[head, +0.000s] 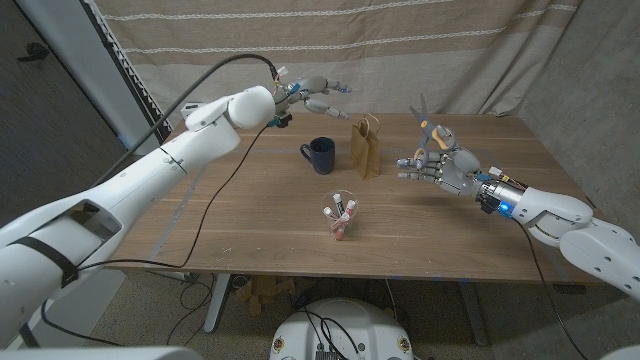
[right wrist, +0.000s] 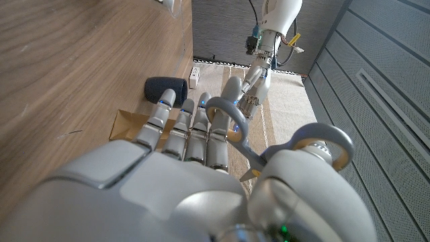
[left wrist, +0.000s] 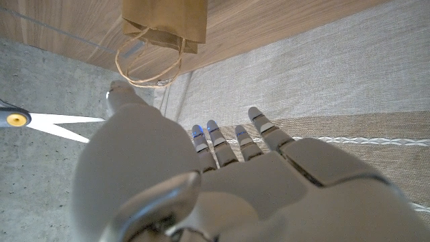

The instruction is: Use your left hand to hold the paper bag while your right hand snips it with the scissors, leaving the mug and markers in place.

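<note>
Head view shows the right hand (head: 440, 165) gripping the scissors (head: 428, 125), blades up, just beside the upright paper bag (head: 365, 147). Left hand (head: 318, 98) hovers above, fingers apart, empty. Approach step, I judge: next, the left hand must descend and hold the bag.

A wooden table (head: 450, 230) is seen, with a light brown top. Three things are placed on it. A dark blue mug (head: 321, 155) stands just beside an upright paper bag (head: 365, 148). A clear cup with markers (head: 340, 215) is set nearer the front edge.
</note>
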`<state>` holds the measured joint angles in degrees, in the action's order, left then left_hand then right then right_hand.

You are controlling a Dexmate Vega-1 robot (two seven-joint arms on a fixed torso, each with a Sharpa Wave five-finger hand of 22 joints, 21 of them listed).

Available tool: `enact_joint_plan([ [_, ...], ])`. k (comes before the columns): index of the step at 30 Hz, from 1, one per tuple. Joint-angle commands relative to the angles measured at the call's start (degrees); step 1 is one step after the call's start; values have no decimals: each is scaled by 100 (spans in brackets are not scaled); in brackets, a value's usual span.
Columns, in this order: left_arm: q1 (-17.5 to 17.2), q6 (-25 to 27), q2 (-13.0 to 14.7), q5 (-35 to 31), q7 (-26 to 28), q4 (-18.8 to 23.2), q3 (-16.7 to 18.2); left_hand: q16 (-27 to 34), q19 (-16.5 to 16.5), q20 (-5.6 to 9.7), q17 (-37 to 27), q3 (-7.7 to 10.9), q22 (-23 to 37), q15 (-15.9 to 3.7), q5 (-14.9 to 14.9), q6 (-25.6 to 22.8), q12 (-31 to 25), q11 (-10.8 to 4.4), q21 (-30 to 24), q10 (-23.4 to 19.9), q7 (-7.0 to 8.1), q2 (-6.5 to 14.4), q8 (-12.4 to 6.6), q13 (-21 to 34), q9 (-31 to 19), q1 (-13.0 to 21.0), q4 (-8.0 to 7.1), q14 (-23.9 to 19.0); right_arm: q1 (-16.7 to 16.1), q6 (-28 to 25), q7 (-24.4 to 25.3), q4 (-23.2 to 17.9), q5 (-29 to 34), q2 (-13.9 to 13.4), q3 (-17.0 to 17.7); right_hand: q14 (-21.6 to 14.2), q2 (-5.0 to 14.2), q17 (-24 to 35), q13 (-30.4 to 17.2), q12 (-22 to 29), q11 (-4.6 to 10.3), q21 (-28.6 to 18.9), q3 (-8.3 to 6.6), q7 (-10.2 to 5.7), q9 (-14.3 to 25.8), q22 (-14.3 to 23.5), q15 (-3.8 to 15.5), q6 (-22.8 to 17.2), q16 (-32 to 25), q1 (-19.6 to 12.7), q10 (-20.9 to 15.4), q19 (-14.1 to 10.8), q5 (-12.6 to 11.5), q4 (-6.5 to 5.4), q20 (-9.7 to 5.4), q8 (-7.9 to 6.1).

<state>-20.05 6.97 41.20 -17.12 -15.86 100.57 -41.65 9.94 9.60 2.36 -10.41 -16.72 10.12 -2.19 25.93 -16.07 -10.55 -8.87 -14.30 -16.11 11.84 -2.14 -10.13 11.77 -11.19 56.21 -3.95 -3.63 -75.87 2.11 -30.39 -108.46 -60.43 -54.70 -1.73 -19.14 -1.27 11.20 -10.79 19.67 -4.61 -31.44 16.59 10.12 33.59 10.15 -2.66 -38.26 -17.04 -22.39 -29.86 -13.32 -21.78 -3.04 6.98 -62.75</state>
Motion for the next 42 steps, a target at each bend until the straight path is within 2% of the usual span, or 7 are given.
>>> enact_joint_plan([
  [1, 434, 217, -42, -892, -617, 102, -350, 19, -46, 443, 1, -63, 9, -703, 66, 113, -12, 18, 56, 130, 18, -71, -1, 6, -15, -58, -29, 94, 113, -58, -47, 89, -27, 4, -52, -57, 43, -3, -24, -25, -18, 40, 7, 109, 27, 1, -15, -24, 18, -36, -7, -33, -1, 35, 27, -27],
  [8, 604, 347, -124, -1298, -974, 139, -478, 12, -108, 419, 3, -114, 6, -644, 83, 279, -14, 13, 122, 249, 10, -128, 4, -5, -12, -141, -60, 216, 217, -76, -76, 179, -28, 30, -114, -65, 50, -3, -24, -34, -19, 56, 6, 96, 13, 1, -2, -23, 30, -44, -14, -45, -1, 40, 37, -18],
  [22, 938, 268, -362, -1972, -1369, -100, -739, 30, -187, 291, 5, -219, 3, -561, 101, 767, -13, 65, 220, 513, -63, -263, 38, -20, -10, -372, -148, 379, 406, -122, -112, 336, -52, 44, -192, -76, 72, -3, -24, -51, -11, 101, -5, 99, 23, -1, -7, -13, 62, -80, -34, -58, -1, 58, 67, -21],
  [42, 1140, -17, -604, -2779, -1404, -424, -943, 60, -148, 323, 8, -255, 3, -564, 98, 1088, -47, 27, 240, 608, -79, -352, 21, -27, -12, -517, -199, 388, 294, 27, -142, 291, -46, 80, -119, -84, 96, -2, -24, -77, -10, 148, -20, 87, 19, -2, 5, -2, 100, -128, -43, -90, 0, 83, 91, -17],
])
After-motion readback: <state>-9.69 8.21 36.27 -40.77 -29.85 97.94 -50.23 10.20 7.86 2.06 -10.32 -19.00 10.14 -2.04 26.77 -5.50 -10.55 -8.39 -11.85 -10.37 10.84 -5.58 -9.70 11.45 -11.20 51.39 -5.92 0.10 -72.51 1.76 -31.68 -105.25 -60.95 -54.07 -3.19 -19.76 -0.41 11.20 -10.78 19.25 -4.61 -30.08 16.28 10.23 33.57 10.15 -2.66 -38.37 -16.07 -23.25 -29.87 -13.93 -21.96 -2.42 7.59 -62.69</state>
